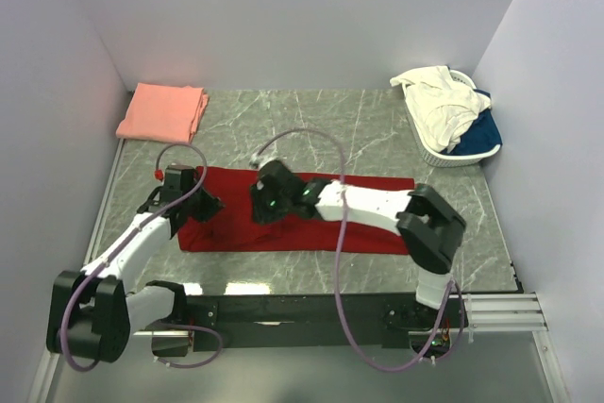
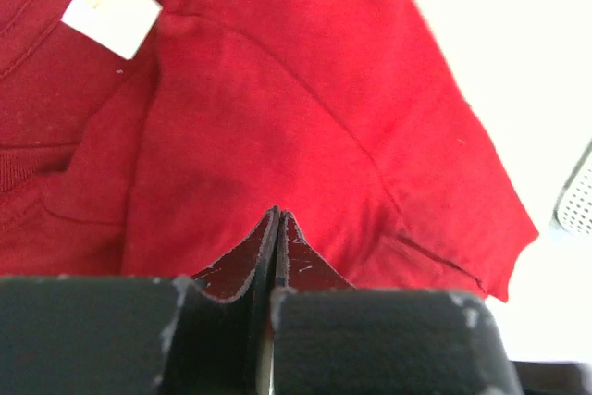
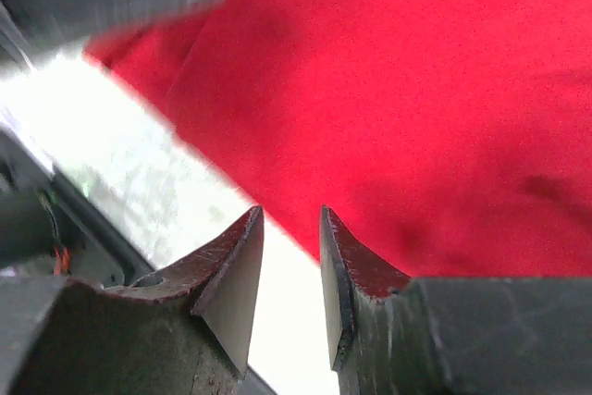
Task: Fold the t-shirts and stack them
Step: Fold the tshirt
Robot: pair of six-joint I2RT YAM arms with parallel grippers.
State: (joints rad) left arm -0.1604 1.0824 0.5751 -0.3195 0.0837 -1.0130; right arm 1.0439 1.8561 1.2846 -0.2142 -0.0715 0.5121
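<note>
A deep red t-shirt [image 1: 283, 235] lies flat across the middle of the table as a long band. In the left wrist view its white neck label [image 2: 111, 8] and one sleeve [image 2: 462, 219] show. My left gripper [image 1: 200, 203] hovers above the shirt's left end. Its jaws [image 2: 277, 215] are pressed together and no cloth shows between them. My right gripper [image 1: 266, 212] hangs over the shirt left of centre. It is open [image 3: 291, 212], with bare table in the gap and the red shirt's [image 3: 416, 90] edge just beyond. A folded salmon pink t-shirt [image 1: 162, 110] lies at the back left.
A white slatted basket [image 1: 453, 158] stands at the back right. A cream-white t-shirt [image 1: 434, 101] and a blue one [image 1: 479, 129] are heaped in it. Pale walls close in the left, back and right sides. The black base rail [image 1: 302, 309] runs along the near edge.
</note>
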